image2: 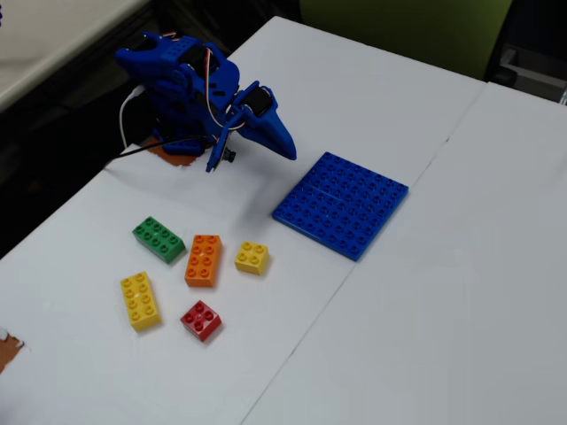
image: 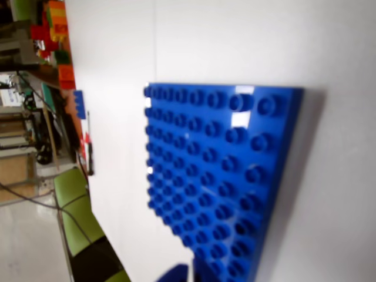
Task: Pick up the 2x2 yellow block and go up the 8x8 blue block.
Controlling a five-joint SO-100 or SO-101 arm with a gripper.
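The 2x2 yellow block (image2: 252, 258) lies on the white table, left of the 8x8 blue block (image2: 341, 204) and apart from it. The blue baseplate fills the middle of the wrist view (image: 223, 176); the yellow block is out of that view. My gripper (image2: 287, 148) hangs from the folded blue arm at the back left, above the table just left of the baseplate's far corner. Its jaws look closed to one point and hold nothing. Only a blurred blue tip (image: 176, 274) shows at the bottom of the wrist view.
Near the yellow block lie an orange brick (image2: 204, 259), a green brick (image2: 159, 239), a longer yellow 2x4 brick (image2: 140, 300) and a red brick (image2: 201, 320). A seam runs between two table tops (image2: 354, 274). A green chair (image: 82, 211) stands off the table's edge.
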